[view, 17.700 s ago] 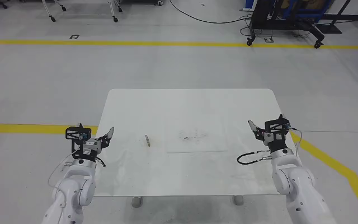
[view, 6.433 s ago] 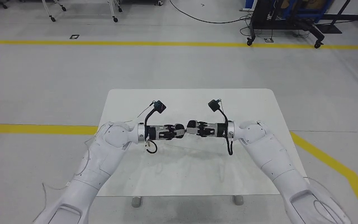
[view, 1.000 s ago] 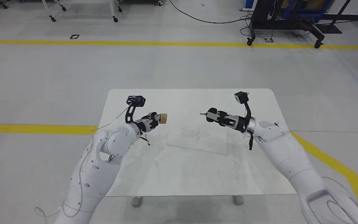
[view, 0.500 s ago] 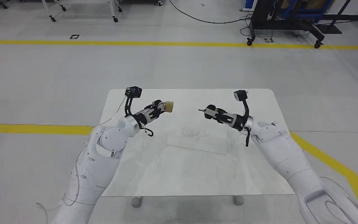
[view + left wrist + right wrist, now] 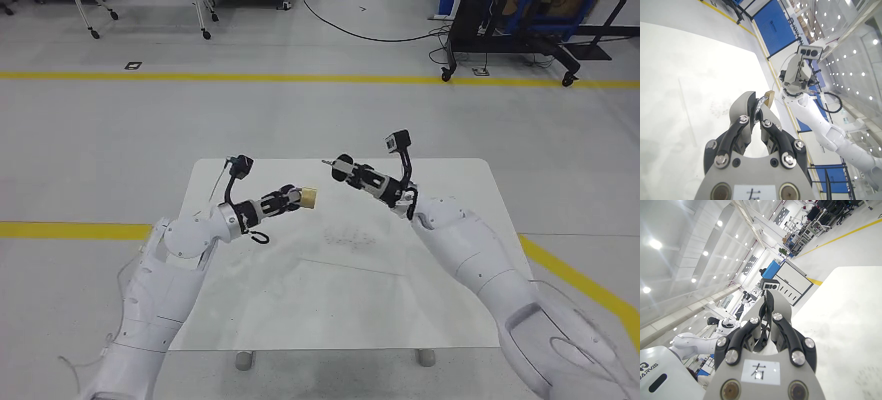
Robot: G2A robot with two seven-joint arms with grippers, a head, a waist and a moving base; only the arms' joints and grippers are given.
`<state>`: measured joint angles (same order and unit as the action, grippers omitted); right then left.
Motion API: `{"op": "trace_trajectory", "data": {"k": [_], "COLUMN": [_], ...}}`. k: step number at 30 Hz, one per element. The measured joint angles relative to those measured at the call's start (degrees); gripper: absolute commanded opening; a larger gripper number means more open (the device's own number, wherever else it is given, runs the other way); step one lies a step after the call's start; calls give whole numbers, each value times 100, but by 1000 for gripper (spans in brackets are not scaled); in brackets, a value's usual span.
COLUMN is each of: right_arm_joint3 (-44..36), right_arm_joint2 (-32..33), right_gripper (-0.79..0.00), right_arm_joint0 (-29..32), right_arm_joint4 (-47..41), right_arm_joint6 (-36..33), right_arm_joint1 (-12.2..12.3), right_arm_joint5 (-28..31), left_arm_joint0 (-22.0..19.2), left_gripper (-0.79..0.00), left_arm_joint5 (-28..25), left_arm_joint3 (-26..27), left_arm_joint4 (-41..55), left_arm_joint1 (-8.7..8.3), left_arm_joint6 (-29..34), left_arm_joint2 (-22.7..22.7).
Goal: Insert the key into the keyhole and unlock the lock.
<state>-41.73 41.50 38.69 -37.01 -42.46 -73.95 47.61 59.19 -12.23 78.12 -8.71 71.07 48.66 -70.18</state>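
White table (image 5: 440, 300), key (image 5: 326, 161) shifted left, lock (image 5: 310, 198) held

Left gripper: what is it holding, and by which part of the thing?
The left gripper holds the lock by its silver shackle.

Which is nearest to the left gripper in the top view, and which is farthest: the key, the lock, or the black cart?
1. The lock, held in the left gripper itself.
2. The key, in the right gripper, above the table.
3. The black cart, on the floor at the far right.
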Motion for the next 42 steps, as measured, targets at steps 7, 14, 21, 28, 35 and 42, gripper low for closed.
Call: {"op": "trace_trajectory", "data": {"k": [7, 14, 21, 28, 35, 42], "right_arm_joint3": [890, 1344, 1334, 1245, 1273, 970], "right_arm_joint2": [-231, -239, -203, -15, -11, 201], "right_gripper": [-785, -785, -785, -785, -785, -785], "right_arm_joint0": [-276, -377, -379, -341, -336, -122], "right_arm_joint4": [-892, -1497, -1414, -1364, -1301, -349], "right_arm_joint6": [-633, -1500, -1710, -1602, -1544, -838], "right_arm_joint1": [-470, -788, -881, -822, -813, -572], "right_arm_joint5": [-47, -103, -288, -181, -208, -169], "left_arm_joint0": [-226, -311, -294, -278, -207, -294], "left_gripper": [-785, -785, -785, -785, -785, -785], "left_arm_joint5": [-222, -362, -391, -219, 72, 1462], "left_arm_joint3": [-329, -524, -608, -607, -622, -931], "left_arm_joint4": [360, 722, 998, 811, 664, 1325], "left_arm_joint1": [30, 36, 19, -2, -8, 9], "left_arm_joint6": [126, 165, -13, -304, -474, 157], "left_arm_joint2": [163, 200, 93, 35, 53, 103]}}
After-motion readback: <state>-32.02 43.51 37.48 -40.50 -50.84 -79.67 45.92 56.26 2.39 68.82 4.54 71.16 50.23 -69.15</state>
